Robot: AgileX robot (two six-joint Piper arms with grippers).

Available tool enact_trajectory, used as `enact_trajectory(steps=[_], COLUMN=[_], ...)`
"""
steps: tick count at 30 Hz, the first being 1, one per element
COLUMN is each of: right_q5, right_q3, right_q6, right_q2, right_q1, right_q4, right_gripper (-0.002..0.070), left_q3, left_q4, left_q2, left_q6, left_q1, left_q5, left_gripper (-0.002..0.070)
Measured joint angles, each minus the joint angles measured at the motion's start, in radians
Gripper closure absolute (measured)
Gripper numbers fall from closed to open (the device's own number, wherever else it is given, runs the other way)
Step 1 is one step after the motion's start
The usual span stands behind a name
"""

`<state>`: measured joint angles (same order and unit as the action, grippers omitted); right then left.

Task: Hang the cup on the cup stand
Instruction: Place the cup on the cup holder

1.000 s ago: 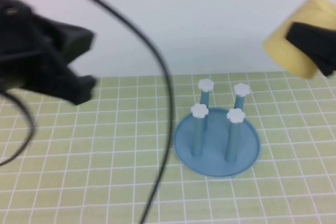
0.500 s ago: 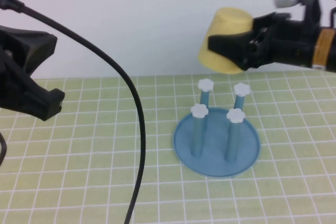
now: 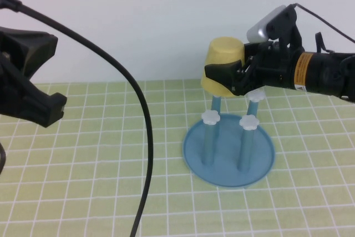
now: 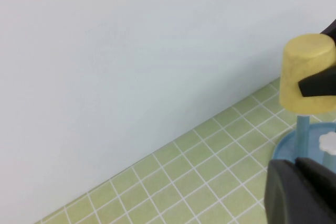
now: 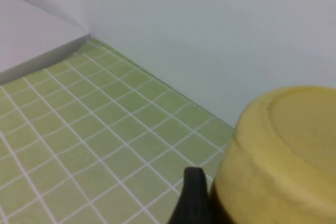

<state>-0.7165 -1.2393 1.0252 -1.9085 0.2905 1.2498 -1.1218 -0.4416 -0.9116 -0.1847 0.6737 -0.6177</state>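
The pale-yellow cup [image 3: 223,64] is upside down, with my right gripper [image 3: 223,77] holding its lower part from the right. It hangs over the back-left peg [image 3: 215,104] of the blue cup stand [image 3: 228,162], hiding that peg's cap. The other three white flower caps show, one of them at the front left [image 3: 210,117]. The right wrist view shows the cup [image 5: 283,156] beside one dark finger [image 5: 193,199]. My left gripper [image 3: 51,106] hovers far left, shut and empty. Its wrist view shows the cup [image 4: 307,72] above the stand [image 4: 291,148].
A green gridded mat [image 3: 111,154] covers the table, with a white wall [image 3: 138,20] behind it. The left arm's black cable [image 3: 145,131] curves down across the mat left of the stand.
My right gripper has carried the cup left and down, turning it mouth down over the back-left peg. The left arm drew back to the left a second ago and has held still since.
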Motion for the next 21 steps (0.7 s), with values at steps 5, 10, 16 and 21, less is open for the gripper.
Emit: enact_trajectory(steps=[5,10,16,21], right_q5=[0.006,0.015,0.052,0.061], right_q3=[-0.006,-0.006,-0.008,-0.008], right_q6=[-0.038,-0.044,-0.064,-0.09], right_q2=[-0.036,-0.06,-0.076,-0.097], right_q1=[0.0,0.002,0.021,0.04], right_q4=[-0.03,-0.03,-0.03,-0.028], right_gripper=[0.0093,0.0093,0.0093,0.0083], left_q3=[0.0,0.0,0.0,0.0], left_q4=[0.0,0.0,-0.005,-0.007], left_q2=[0.0,0.0,-0.002,-0.002], left_q6=[0.0,0.0,-0.009,-0.016], left_q1=[0.0,0.0,0.0,0.0], left_q5=[0.004,0.004,0.004,0.004], left_gripper=[0.0675,0.0675,0.0675,0.0675])
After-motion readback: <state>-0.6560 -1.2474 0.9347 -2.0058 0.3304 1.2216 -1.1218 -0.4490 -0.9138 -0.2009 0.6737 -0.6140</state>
